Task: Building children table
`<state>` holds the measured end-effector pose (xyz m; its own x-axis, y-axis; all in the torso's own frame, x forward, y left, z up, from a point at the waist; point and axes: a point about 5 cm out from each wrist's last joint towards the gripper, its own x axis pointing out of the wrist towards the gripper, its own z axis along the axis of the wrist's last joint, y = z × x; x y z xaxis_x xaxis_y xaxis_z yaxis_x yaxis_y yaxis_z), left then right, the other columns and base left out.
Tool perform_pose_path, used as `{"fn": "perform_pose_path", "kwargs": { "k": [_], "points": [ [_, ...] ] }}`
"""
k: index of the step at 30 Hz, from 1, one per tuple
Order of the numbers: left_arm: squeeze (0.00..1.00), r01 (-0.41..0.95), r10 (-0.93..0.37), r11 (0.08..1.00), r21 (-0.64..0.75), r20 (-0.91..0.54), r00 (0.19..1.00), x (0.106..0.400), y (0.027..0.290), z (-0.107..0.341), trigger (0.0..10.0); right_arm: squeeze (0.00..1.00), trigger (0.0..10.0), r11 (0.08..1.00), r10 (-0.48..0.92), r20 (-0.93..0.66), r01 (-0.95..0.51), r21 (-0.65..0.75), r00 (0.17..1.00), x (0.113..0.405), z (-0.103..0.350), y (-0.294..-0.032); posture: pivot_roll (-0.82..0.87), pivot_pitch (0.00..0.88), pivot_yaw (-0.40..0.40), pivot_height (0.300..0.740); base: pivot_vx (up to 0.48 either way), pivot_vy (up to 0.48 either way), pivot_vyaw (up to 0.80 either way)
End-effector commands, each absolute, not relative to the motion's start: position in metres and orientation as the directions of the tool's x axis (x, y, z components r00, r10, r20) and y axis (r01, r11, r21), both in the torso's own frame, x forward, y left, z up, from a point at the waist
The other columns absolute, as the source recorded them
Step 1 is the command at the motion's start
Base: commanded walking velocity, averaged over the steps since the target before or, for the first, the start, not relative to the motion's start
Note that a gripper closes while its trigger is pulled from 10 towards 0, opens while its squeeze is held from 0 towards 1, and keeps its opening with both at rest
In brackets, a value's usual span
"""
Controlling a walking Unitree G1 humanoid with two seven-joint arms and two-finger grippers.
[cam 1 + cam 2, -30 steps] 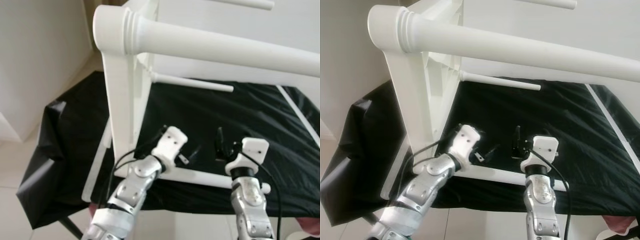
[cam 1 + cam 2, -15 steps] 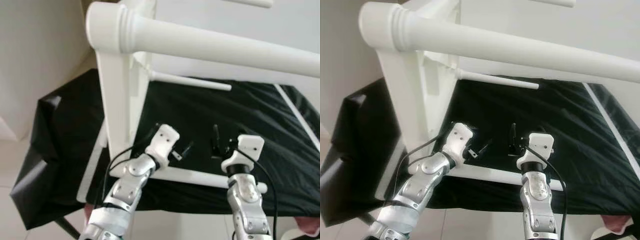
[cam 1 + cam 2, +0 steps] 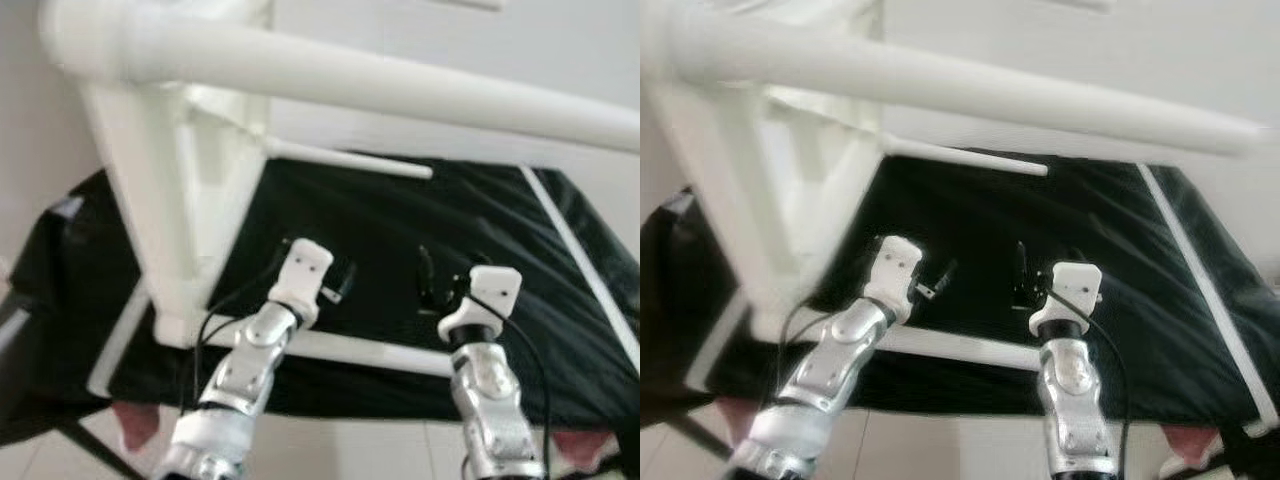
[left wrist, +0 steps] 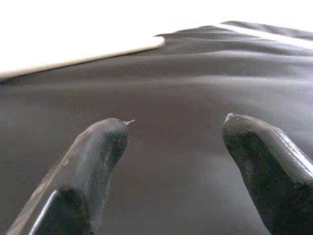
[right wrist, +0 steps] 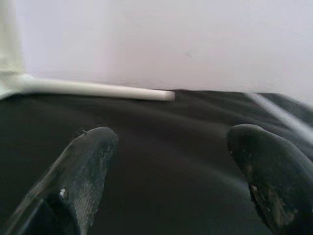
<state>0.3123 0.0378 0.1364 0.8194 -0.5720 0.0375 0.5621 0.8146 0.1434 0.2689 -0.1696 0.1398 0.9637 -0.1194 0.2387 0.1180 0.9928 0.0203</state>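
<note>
1. The white children's table (image 3: 180,200) lies tipped on its side on a black sheet (image 3: 480,230), ahead of and to the left of both grippers.
2. One thick turned leg (image 3: 400,90) runs across the top of the eye views, its long axis going from the upper left, above the left gripper, towards the right edge. Its far end just shows in the right eye view.
3. A thinner leg (image 3: 345,160) lies farther back, beyond both grippers, pointing right with its free end over the sheet.
4. A third leg (image 3: 370,350) lies along the near edge of the sheet, just under both wrists, its long axis across the view.
5. The left gripper (image 3: 335,285) hangs over the sheet just beyond that near leg, its fingers spread apart and holding nothing; in its wrist view the two black fingers (image 4: 98,152) stand well apart with only sheet between them.
6. The right gripper (image 3: 432,285) hovers beside it, also spread wide and empty, with the thin leg (image 5: 98,89) seen beyond its fingertips.
7. The table's frame and apron at the left are blurred and overexposed, so the joints cannot be made out.
8. A white strip (image 3: 575,260) crosses the sheet to the right of the right gripper; what it is cannot be told.
9. Pale floor tiles (image 3: 330,450) show below the sheet's near edge.
</note>
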Motion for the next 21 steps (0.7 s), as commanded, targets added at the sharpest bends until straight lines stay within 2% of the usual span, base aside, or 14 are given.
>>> {"fn": "perform_pose_path", "kwargs": {
  "k": [1,8,21],
  "points": [
    [0.00,0.526,-0.541,0.836,0.153,0.079,0.837,0.314,0.040,0.142,10.0,0.00,10.0,0.995,-0.095,0.247,0.092,0.025,0.964,0.270,0.142,-0.166,0.08,0.000,-0.070,0.740,0.000,0.000,0.00],
    [0.00,0.444,-0.472,0.869,0.217,0.101,0.876,0.317,0.044,0.147,10.0,0.00,10.0,0.996,-0.086,0.241,0.084,0.016,0.967,0.270,0.141,-0.168,0.08,0.000,-0.071,0.740,0.000,0.000,0.00],
    [0.00,0.339,-0.365,0.924,0.177,0.139,0.921,0.321,0.065,0.160,10.0,0.00,10.0,0.998,-0.067,0.240,0.068,0.005,0.968,0.272,0.141,-0.165,0.08,0.000,-0.075,0.740,0.000,0.000,0.00]
  ]
}}
